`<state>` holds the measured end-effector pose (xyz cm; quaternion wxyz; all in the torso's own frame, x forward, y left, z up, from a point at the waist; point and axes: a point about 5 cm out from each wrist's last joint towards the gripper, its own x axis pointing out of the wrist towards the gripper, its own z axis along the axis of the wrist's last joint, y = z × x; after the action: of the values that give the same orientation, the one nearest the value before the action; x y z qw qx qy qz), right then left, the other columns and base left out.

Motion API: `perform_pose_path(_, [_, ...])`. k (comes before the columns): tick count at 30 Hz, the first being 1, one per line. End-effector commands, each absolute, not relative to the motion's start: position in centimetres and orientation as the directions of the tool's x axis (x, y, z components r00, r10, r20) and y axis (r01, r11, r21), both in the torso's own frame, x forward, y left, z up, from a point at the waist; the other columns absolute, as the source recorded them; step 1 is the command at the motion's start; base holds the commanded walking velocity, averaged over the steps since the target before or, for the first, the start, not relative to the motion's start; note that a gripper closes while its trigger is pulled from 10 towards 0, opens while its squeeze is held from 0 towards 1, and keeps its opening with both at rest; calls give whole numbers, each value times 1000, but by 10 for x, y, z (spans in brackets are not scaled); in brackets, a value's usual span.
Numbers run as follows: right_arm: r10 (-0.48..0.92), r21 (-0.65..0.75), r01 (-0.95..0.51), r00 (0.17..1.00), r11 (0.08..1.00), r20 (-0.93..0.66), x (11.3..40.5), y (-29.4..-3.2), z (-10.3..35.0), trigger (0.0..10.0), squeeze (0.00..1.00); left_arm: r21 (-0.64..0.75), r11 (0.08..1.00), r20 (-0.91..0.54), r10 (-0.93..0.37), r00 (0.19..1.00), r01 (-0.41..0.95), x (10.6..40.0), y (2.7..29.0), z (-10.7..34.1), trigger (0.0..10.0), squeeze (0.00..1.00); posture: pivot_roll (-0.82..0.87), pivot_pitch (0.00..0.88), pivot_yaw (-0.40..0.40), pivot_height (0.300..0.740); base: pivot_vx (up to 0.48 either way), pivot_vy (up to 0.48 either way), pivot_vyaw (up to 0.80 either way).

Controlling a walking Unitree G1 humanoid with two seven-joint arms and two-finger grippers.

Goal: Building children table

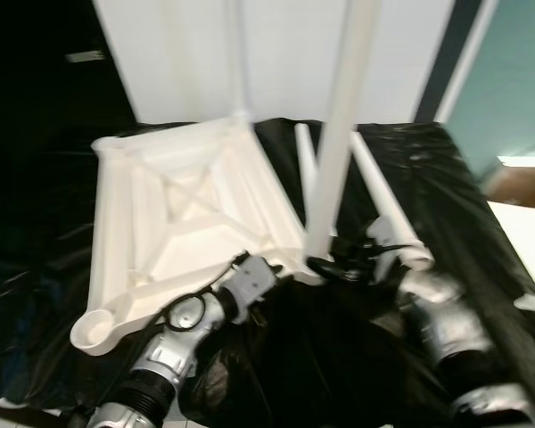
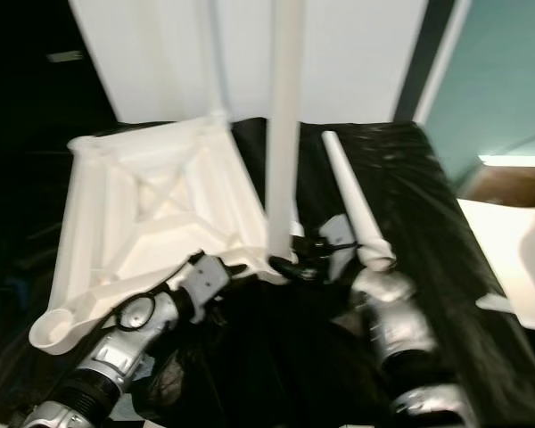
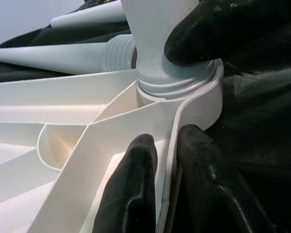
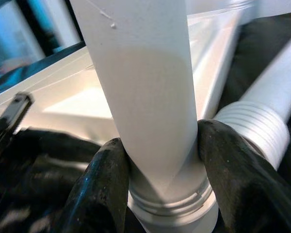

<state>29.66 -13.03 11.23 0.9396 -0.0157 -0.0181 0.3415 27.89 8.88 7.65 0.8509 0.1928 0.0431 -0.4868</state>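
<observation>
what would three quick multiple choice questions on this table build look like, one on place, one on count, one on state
1. Where does the right gripper hold the upright leg?
A. at its top end
B. low, just above the corner socket
C. at its middle

2. How many loose legs lie on the black sheet beside the tabletop?
A. none
B. two
C. five

3. How does the tabletop lie?
A. underside up, ribs showing
B. standing on four legs
C. leaning against the wall

Answers: 1 B, the right wrist view shows its fingers either side of the leg just above the threaded end. 2 B, two white tapered legs lie side by side. 3 A, its cross ribs face up.
</observation>
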Motion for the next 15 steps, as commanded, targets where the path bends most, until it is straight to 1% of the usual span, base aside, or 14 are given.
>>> perform_pose_path(1, [434, -32, -434, 889, 900, 147, 308, -152, 141, 0, 0, 138, 300, -456, -827, 330, 944, 243, 87, 29, 10000, 0, 77, 0, 20, 740, 0, 0, 0])
perform_pose_path(3, [377, -4, -381, 915, 925, 142, 292, -148, 132, 0, 0, 136, 297, -462, -825, 326, 945, 242, 90, 29, 10000, 0, 72, 0, 31, 740, 0, 0, 0])
perform_pose_path(5, [361, 0, -364, 923, 931, 133, 288, -147, 128, 0, 0, 135, 293, -464, -825, 322, 946, 242, 90, 29, 10000, 0, 72, 0, 31, 740, 0, 0, 0])
perform_pose_path(7, [336, 1, -339, 933, 941, 128, 287, -149, 123, 0, 0, 134, 288, -464, -827, 317, 948, 242, 89, 29, 10000, 0, 64, 0, 39, 740, 0, 0, 0])
perform_pose_path(8, [298, 5, -301, 947, 954, 123, 287, -153, 119, 0, 0, 134, 281, -465, -829, 311, 950, 243, 88, 29, 10000, 0, 58, 0, 46, 740, 0, 0, 0])
perform_pose_path(9, [298, 5, -301, 947, 954, 123, 287, -153, 119, 0, 0, 134, 281, -465, -829, 311, 950, 243, 88, 29, 10000, 0, 58, 0, 46, 740, 0, 0, 0])
perform_pose_path(10, [258, 13, -261, 960, 965, 111, 287, -154, 112, 0, 0, 135, 272, -466, -831, 304, 953, 243, 87, 30, 10000, 0, 58, 0, 48, 740, 0, 0, 0])
perform_pose_path(12, [254, 15, -257, 962, 966, 102, 287, -153, 110, 0, 0, 135, 271, -466, -832, 303, 953, 243, 86, 30, 10000, 0, 58, 0, 48, 740, 0, 0, 0])
perform_pose_path(13, [272, 13, -274, 960, 962, 69, 287, -152, 102, 4549, 0, 135, 272, -465, -832, 303, 953, 244, 86, 30, 10000, 0, 57, 0, 48, 740, 0, 0, 0])
perform_pose_path(14, [267, 13, -267, 963, 963, 32, 285, -151, 95, 10000, 0, 131, 273, -465, -832, 302, 953, 244, 87, 30, 10000, 0, 57, 0, 48, 740, 0, 0, 0])
perform_pose_path(15, [265, 8, -265, 964, 964, 2, 283, -150, 89, 10000, 0, 110, 276, -468, -833, 295, 955, 243, 88, 29, 10000, 0, 60, 0, 48, 740, 0, 0, 0])
